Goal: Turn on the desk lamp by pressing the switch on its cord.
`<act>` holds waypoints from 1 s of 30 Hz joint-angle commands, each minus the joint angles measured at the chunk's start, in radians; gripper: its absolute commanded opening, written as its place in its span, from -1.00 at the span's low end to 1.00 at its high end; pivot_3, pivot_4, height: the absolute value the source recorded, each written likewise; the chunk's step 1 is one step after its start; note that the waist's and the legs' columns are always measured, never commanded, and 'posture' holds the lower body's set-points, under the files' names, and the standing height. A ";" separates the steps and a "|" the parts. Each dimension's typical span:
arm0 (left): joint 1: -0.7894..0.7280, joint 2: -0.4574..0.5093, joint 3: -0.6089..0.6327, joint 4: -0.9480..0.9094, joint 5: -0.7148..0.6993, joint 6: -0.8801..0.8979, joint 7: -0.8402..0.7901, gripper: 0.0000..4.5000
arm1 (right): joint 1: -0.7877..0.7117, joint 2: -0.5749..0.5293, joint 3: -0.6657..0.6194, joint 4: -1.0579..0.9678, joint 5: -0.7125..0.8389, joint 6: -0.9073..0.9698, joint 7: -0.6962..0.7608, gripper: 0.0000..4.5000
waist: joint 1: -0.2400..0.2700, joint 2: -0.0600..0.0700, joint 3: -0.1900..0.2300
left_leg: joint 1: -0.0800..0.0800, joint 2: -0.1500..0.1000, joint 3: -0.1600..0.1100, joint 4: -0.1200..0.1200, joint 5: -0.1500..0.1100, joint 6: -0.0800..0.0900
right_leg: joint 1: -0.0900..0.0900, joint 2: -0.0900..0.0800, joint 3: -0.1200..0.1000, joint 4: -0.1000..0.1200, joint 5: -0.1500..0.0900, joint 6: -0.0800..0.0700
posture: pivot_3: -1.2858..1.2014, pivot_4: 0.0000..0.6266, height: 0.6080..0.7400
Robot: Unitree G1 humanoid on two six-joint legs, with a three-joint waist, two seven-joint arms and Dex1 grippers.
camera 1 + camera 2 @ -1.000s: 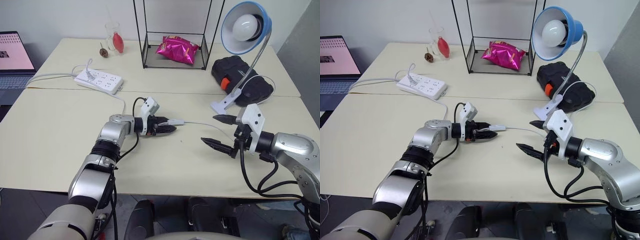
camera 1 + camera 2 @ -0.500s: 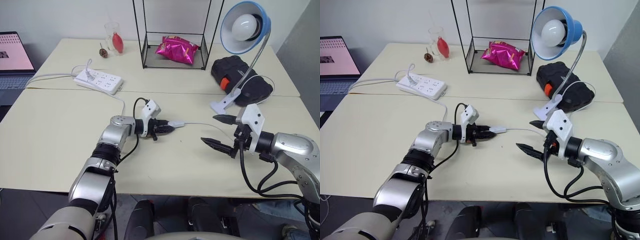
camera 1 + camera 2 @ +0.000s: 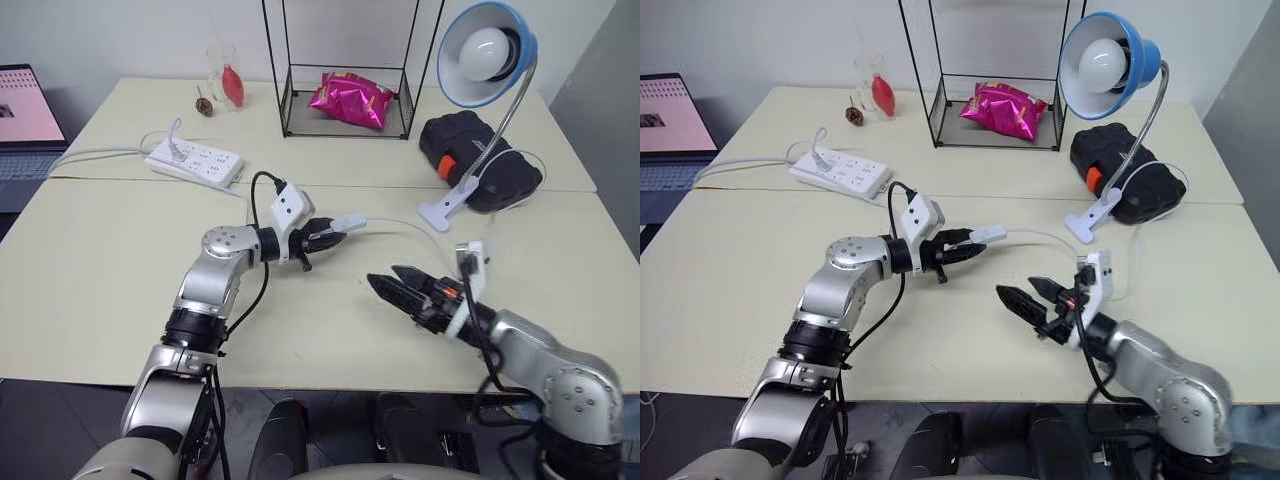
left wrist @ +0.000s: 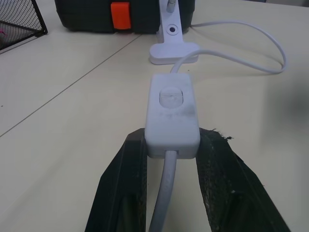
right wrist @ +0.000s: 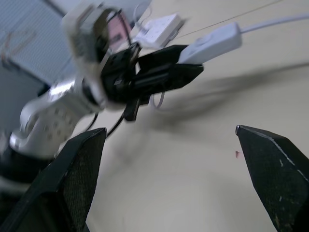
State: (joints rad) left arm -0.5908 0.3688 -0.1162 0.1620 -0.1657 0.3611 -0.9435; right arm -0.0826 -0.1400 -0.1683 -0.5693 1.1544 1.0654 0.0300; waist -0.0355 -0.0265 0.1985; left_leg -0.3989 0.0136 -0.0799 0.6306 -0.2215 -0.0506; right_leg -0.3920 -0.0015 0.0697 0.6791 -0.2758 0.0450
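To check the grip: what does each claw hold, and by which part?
Left claw pinches the small white inline switch by its two sides at its rear end. Right claw holds nothing.

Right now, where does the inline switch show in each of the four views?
Left eye view: switch at centre, clamped in the left tool.
Right eye view: at centre, left of the lamp's clip base.
Left wrist view: centre, between the fingers.
Right wrist view: top right.
Shared landmark: the left tool holding it.
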 commanded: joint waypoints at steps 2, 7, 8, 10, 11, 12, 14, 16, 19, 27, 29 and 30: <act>0.028 -0.003 0.005 -0.204 -0.051 0.167 0.071 -0.52 | -0.113 0.168 -0.006 0.138 0.173 -0.054 -0.261 1.00 | -0.002 0.000 0.000 | 0.000 0.001 0.000 0.000 0.000 0.000 | 0.000 0.001 0.000 0.000 0.000 0.000 | 0.03 -0.52 1.00; 0.043 0.004 0.003 -0.283 -0.073 0.284 0.118 -0.52 | -0.188 0.241 -0.003 0.231 0.250 -0.098 -0.372 1.00 | -0.005 0.000 0.000 | -0.001 0.000 0.000 0.000 0.000 0.000 | -0.002 0.001 0.000 0.000 -0.001 -0.001 | 0.03 -0.52 1.00; 0.043 0.006 0.001 -0.294 -0.078 0.299 0.124 -0.52 | -0.200 0.250 -0.003 0.248 0.252 -0.111 -0.388 1.00 | -0.007 0.000 0.000 | -0.002 0.000 0.000 -0.001 0.000 0.000 | -0.002 0.000 0.000 0.000 -0.001 -0.001 | 0.03 -0.52 1.00; 0.042 0.011 0.000 -0.306 -0.085 0.320 0.132 -0.52 | -0.212 0.255 0.000 0.267 0.259 -0.126 -0.408 1.00 | -0.009 0.000 0.000 | -0.003 0.000 0.002 -0.001 0.000 0.000 | -0.004 0.000 0.001 0.000 0.000 -0.001 | 0.03 -0.52 1.00; 0.040 0.015 -0.003 -0.312 -0.084 0.330 0.137 -0.52 | -0.220 0.256 0.002 0.277 0.260 -0.135 -0.411 1.00 | -0.009 0.000 0.000 | -0.003 0.000 0.002 -0.001 0.000 0.000 | -0.004 0.000 0.001 0.000 0.000 -0.001 | 0.03 -0.52 1.00; 0.038 0.019 -0.005 -0.317 -0.085 0.340 0.141 -0.52 | -0.227 0.257 0.004 0.285 0.261 -0.142 -0.412 1.00 | -0.009 0.000 0.000 | -0.003 0.000 0.001 -0.002 0.000 0.000 | -0.004 0.000 0.000 0.000 0.000 -0.001 | 0.03 -0.52 1.00; 0.036 0.023 -0.007 -0.327 -0.088 0.354 0.146 -0.52 | -0.240 0.261 0.007 0.303 0.266 -0.158 -0.417 1.00 | -0.010 0.000 0.000 | -0.003 0.000 0.001 -0.002 0.000 0.000 | -0.005 0.000 0.001 0.000 0.000 -0.001 | 0.03 -0.52 1.00; 0.035 0.027 -0.008 -0.331 -0.090 0.357 0.148 -0.52 | -0.250 0.264 0.009 0.318 0.266 -0.172 -0.420 1.00 | -0.013 0.000 0.000 | -0.003 0.000 0.001 -0.002 0.000 0.000 | -0.005 0.001 0.001 0.000 0.000 -0.001 | 0.03 -0.52 1.00; 0.038 0.032 -0.012 -0.339 -0.093 0.360 0.152 -0.52 | -0.263 0.266 0.011 0.336 0.262 -0.191 -0.419 1.00 | -0.015 0.000 0.000 | -0.003 0.000 0.002 -0.002 0.000 0.000 | -0.005 0.001 0.001 0.000 -0.001 -0.001 | 0.03 -0.52 1.00; 0.044 0.039 -0.021 -0.352 -0.097 0.361 0.155 -0.52 | -0.281 0.279 0.015 0.363 0.267 -0.221 -0.421 1.00 | -0.016 0.000 0.000 | -0.003 0.000 0.002 -0.002 0.000 0.000 | -0.005 0.001 0.001 0.000 -0.001 -0.001 | 0.03 -0.52 1.00; 0.044 0.039 -0.022 -0.352 -0.097 0.360 0.156 -0.52 | -0.282 0.281 0.013 0.368 0.268 -0.227 -0.423 1.00 | -0.016 0.000 0.000 | -0.003 0.000 0.002 -0.002 0.000 0.000 | -0.005 0.001 0.001 0.000 -0.001 -0.001 | 0.03 -0.52 1.00; 0.044 0.040 -0.022 -0.352 -0.098 0.361 0.157 -0.52 | -0.282 0.282 0.013 0.369 0.268 -0.228 -0.424 1.00 | -0.016 0.000 0.000 | -0.003 0.000 0.002 -0.002 0.000 0.000 | -0.005 0.001 0.001 0.000 -0.001 -0.001 | 0.03 -0.52 1.00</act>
State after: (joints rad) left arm -0.5430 0.4002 -0.1379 -0.1504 -0.2518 0.7310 -0.7937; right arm -0.3525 0.1263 -0.1639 -0.1888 1.3963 0.8550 -0.3943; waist -0.0516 -0.0264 0.1984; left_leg -0.4023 0.0140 -0.0781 0.6284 -0.2216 -0.0505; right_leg -0.3974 -0.0009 0.0708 0.6788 -0.2763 0.0439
